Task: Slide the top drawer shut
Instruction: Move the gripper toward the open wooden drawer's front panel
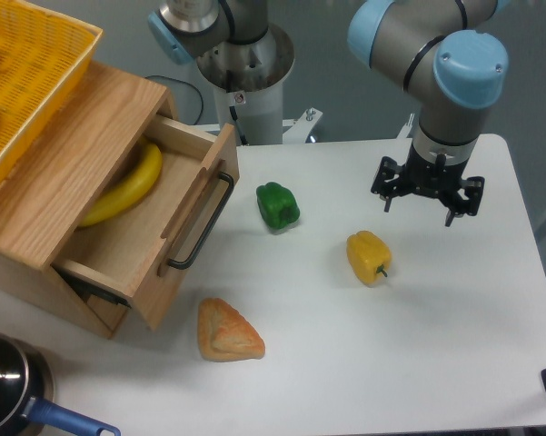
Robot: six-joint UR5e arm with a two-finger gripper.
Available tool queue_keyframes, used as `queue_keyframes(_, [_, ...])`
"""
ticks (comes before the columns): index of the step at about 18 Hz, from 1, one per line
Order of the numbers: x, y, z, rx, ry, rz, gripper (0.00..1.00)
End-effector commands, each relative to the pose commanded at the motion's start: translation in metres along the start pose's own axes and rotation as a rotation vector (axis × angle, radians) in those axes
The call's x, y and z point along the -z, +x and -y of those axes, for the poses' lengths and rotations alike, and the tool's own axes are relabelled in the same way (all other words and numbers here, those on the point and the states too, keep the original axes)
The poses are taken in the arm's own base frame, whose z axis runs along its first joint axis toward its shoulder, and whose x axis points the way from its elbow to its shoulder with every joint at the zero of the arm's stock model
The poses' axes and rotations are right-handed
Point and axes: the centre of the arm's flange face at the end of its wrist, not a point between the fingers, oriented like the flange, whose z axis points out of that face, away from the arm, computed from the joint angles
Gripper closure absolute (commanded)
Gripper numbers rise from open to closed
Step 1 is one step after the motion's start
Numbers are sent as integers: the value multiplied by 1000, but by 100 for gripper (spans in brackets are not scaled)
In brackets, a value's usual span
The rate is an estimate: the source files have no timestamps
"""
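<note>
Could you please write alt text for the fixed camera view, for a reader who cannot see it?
A light wooden cabinet's top drawer stands pulled open at the left of a white table, a banana inside, while the robot's gripper hangs over the table's right side, away from the drawer. Between them lie a green pepper, a yellow pepper and a pastry.

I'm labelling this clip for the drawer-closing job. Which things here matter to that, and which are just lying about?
Belongs to the job:
- top drawer, pulled open
- its black bar handle
- gripper, hanging above the table away from the drawer

Just lying about:
- banana inside the drawer
- green pepper
- yellow pepper
- pastry
- yellow basket on the cabinet
- pot
</note>
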Motion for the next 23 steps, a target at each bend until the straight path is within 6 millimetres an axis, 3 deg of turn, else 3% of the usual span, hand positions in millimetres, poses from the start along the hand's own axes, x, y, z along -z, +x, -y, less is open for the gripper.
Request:
queue_keyframes(7, [-3,3,8,3,17,19,0])
queue_keyframes(12, [-13,16,35,41,43,67,0])
queue_keyframes(18, [-21,31,37,136,18,64,0])
queue_keyframes(20, [-18,44,40,142,20,64,0])
queue_keyframes(21, [-15,63,46,130,20,63,0])
queue_keyframes(23, [-9,78,44,116,10,83,7])
